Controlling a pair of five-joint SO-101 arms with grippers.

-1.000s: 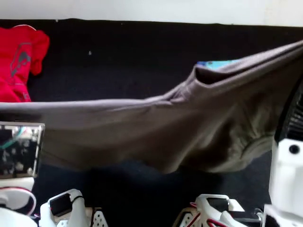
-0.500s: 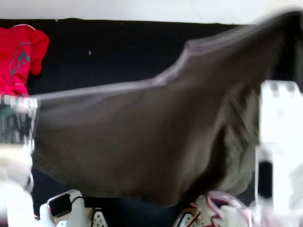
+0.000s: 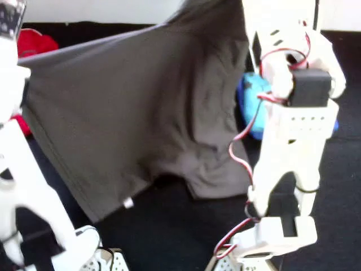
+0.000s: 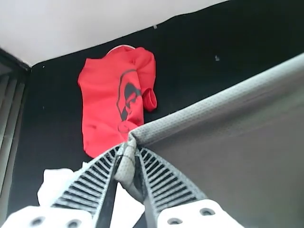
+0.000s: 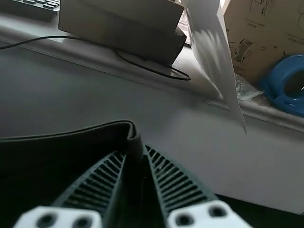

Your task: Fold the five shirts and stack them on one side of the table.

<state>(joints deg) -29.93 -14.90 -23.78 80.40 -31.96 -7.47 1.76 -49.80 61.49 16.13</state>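
Observation:
A large grey shirt [image 3: 135,113] hangs spread in the air between both raised arms, its lower hem drooping toward the black table [image 3: 186,226]. My left gripper [image 4: 127,156] is shut on one corner of the grey shirt [image 4: 228,137], high at the left of the high view. My right gripper [image 5: 135,156] is shut on the opposite dark edge of the shirt [image 5: 71,137], lifted above table level at the upper right. A red shirt [image 4: 116,99] lies crumpled on the far left of the table. A blue shirt [image 3: 254,99] peeks out behind the right arm [image 3: 293,113].
The white wall edge runs along the table's far side [image 3: 101,11]. Behind the table the right wrist view shows a box [image 5: 118,23], cables and a blue spool [image 5: 285,90]. The arm bases [image 3: 101,257] stand at the front edge.
Both arms have moved down and across, bringing the grey shirt from a stretched sag into a tall hanging sheet; the right arm now stands in front of the blue shirt.

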